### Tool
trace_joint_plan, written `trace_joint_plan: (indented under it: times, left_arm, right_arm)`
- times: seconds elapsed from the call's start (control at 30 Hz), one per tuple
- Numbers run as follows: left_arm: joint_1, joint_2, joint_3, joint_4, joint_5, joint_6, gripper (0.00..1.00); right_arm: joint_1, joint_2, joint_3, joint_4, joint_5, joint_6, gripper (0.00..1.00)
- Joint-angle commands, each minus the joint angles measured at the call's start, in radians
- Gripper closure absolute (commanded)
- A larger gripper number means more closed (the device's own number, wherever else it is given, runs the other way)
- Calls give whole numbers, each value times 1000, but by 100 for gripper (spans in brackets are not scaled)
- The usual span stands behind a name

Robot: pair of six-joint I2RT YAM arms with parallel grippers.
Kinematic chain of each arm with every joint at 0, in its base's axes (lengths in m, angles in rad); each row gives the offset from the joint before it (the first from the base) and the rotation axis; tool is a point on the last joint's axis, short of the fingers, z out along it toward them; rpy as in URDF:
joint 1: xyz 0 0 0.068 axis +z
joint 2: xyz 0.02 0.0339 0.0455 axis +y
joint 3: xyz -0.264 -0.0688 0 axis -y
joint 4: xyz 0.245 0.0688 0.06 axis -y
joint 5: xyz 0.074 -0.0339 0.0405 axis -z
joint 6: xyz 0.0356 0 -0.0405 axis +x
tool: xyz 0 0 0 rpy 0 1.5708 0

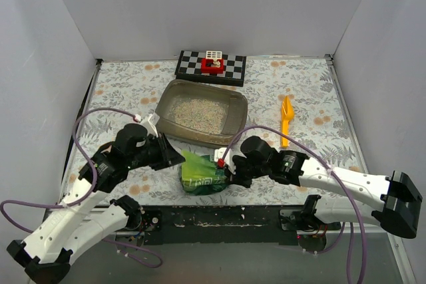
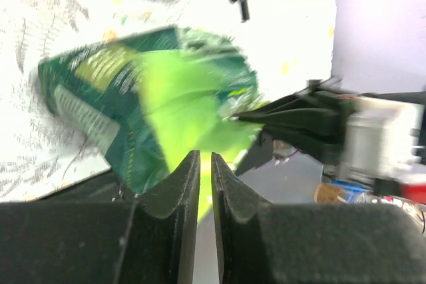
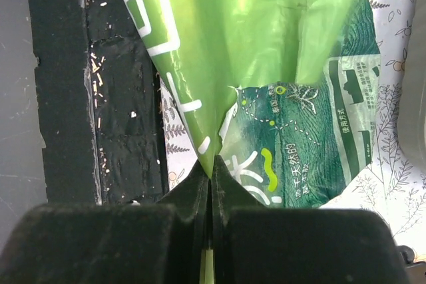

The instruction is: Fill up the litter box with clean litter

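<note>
The grey-brown litter box sits mid-table with a layer of pale clean litter on its floor. A crinkly green bag lies in front of it near the table's front edge. My right gripper is shut on a folded corner of the green bag, and in the top view this right gripper is at the bag's right end. My left gripper is at the bag's left end. In the blurred left wrist view its jaws stand a narrow slit apart, with the bag just beyond the left gripper.
A yellow-orange scoop lies right of the litter box. A black-and-white checkered board carrying a small red block stands behind it at the back wall. A black strip with spilled grains runs along the front edge.
</note>
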Motion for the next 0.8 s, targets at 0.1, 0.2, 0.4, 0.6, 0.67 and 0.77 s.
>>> trace_joint_plan:
  times: [0.1, 0.2, 0.4, 0.6, 0.67, 0.77]
  left_arm:
    - [7, -20, 275, 56, 2, 325, 83]
    - [7, 14, 249, 177, 317, 405, 88]
    - [7, 43, 156, 317, 461, 514, 68]
    - [7, 146, 68, 410, 513, 645, 55]
    - [5, 163, 21, 470, 516, 684, 52]
    - [7, 174, -51, 573, 548, 757, 50]
  right_arm:
    - [-62, 57, 141, -120, -81, -59, 99]
    - [-136, 83, 265, -247, -194, -113, 99]
    - [-171, 137, 477, -520, -245, -183, 99]
    - [-176, 148, 445, -527, -259, -179, 99]
    - [-176, 129, 411, -491, -267, -163, 99]
    - [-176, 109, 370, -465, -270, -148, 99]
